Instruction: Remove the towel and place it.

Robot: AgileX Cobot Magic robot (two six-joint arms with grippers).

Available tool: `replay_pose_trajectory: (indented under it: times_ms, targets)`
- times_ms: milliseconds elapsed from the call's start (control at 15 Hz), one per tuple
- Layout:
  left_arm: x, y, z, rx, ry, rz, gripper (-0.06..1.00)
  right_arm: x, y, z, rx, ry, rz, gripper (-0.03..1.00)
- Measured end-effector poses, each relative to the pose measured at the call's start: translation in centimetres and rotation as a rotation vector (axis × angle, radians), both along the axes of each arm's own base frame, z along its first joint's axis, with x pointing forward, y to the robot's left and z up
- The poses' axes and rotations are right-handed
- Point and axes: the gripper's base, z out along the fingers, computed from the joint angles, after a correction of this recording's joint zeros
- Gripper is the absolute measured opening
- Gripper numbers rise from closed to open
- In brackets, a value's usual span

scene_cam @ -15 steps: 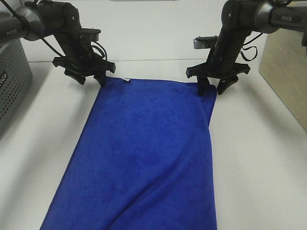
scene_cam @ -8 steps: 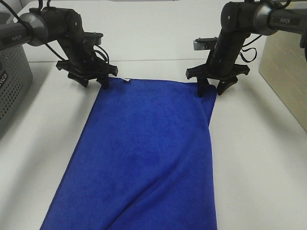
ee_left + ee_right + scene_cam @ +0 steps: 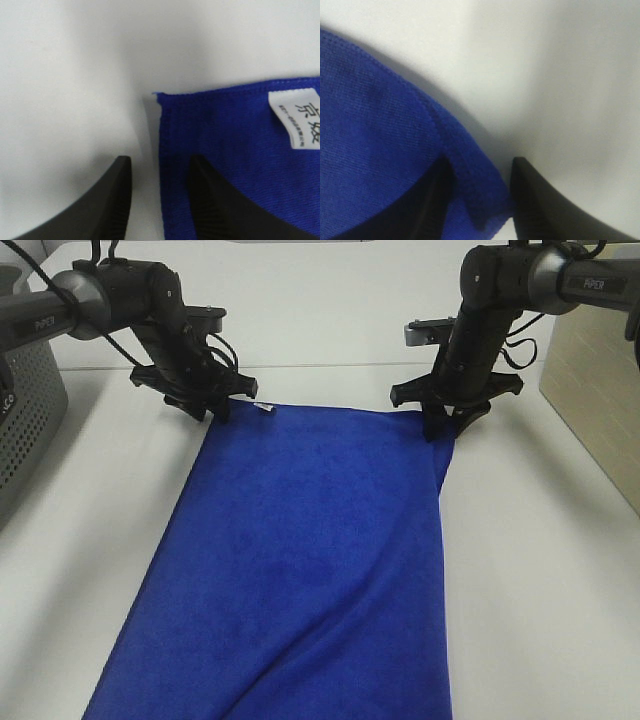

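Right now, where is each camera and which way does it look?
Exterior high: up high, looking down at the towel; both arms show, left gripper and right gripper at its far corners.
Left wrist: on the left arm, looking down past its fingers at a corner and tag.
Right wrist: on the right arm, looking down; fingers pinch the other corner.
Shared: high and left wrist both show the tag.
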Motion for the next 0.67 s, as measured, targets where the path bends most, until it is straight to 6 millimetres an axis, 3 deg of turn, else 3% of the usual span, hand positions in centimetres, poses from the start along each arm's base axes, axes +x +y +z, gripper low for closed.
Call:
replay_pose_trajectory:
  times_ms: [133, 267, 667]
  targets:
    - [0.0, -1.0, -0.3, -0.036, -0.021, -0.003, 0.16, 0.0, 0.0, 0.0, -0.001, -0.005, 0.027, 0.16]
    - [0.0, -1.2, -0.4, -0.050, -0.021, -0.001, 0.00, 0.1, 0.0, 0.0, -0.002, -0.011, 0.051, 0.02]
    - [0.2, -1.5, 0.0, -0.059, -0.005, -0.003, 0.00, 0.5, 0.2, 0.1, -0.010, -0.064, 0.186, 0.00]
